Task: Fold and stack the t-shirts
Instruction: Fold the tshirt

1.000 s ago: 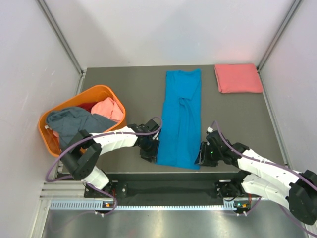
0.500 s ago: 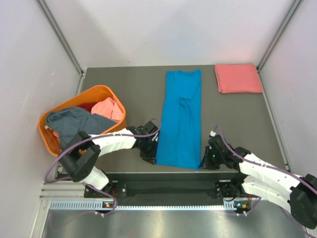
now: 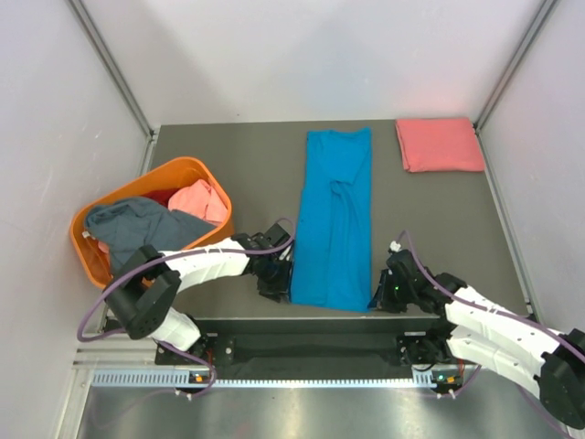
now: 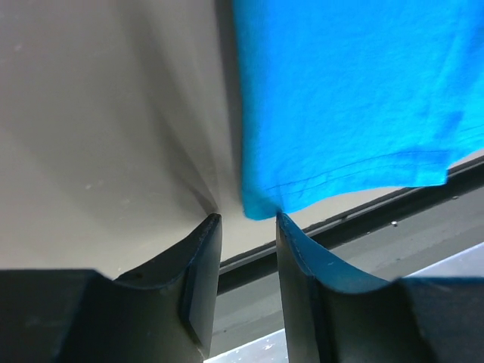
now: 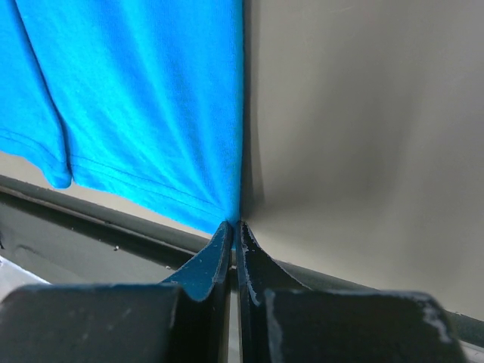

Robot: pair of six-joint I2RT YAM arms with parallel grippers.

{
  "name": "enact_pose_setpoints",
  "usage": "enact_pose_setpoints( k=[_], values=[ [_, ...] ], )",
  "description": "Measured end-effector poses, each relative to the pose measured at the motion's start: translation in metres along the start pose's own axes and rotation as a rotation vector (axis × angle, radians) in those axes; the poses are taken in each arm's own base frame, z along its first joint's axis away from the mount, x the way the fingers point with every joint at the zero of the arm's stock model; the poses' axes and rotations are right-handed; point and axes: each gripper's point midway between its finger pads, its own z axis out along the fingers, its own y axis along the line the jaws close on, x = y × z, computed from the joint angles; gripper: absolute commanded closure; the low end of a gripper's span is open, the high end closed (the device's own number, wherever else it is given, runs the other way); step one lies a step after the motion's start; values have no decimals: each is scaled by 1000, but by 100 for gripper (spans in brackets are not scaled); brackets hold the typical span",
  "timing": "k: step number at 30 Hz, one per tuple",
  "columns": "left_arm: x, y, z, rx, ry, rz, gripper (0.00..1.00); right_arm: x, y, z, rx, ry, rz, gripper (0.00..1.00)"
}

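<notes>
At the near edge of the desk [image 3: 228,155], the blue shirt [image 3: 334,219] lies as a long strip running front to back, hem right at the lip. Right fingers [image 5: 208,261] are pressed together with the near right corner of the cloth at their tips, which looks like a pinch on it. Left fingers [image 4: 198,257] have a narrow gap and aren't closed; the near left corner sits just at the tips, barely between them. Step in hand, my guess: take both near corners and fold the strip toward the far hem. To do it well, the left should push further onto the corner before closing so it catches every layer. Then both lift level and together so the hem lands square. Watch the lip: the corners sit close to the drop, with little desk under the fingers. Room ahead is fine, bare desk either side. The folded pink shirt [image 3: 439,144] is well apart at far right, and the basket [image 3: 183,169] of shirts is off left.
</notes>
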Motion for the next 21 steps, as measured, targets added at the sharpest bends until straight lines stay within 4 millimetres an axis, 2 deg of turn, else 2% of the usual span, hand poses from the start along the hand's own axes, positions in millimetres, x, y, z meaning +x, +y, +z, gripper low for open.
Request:
enact_pose_setpoints(
  k=[3,6,9,10,11,21],
  values=[
    [-2,-5,3,24,-1,-1,61,-1,1,-1,-6,-6,-1,100],
    [-2,-9,6,47,13,-6,67,0,0,-1,-12,-12,-2,100],
    [-1,-13,9,67,27,-16,82,0,0,-3,-18,-18,-3,100],
    [0,-14,10,72,30,-18,94,0,1,-4,-22,-21,-4,100],
    [0,-14,10,75,32,-21,100,0,1,-4,-24,-24,-4,100],
    [10,-22,7,100,30,-20,100,1,-11,-12,18,-47,3,100]
  ],
)
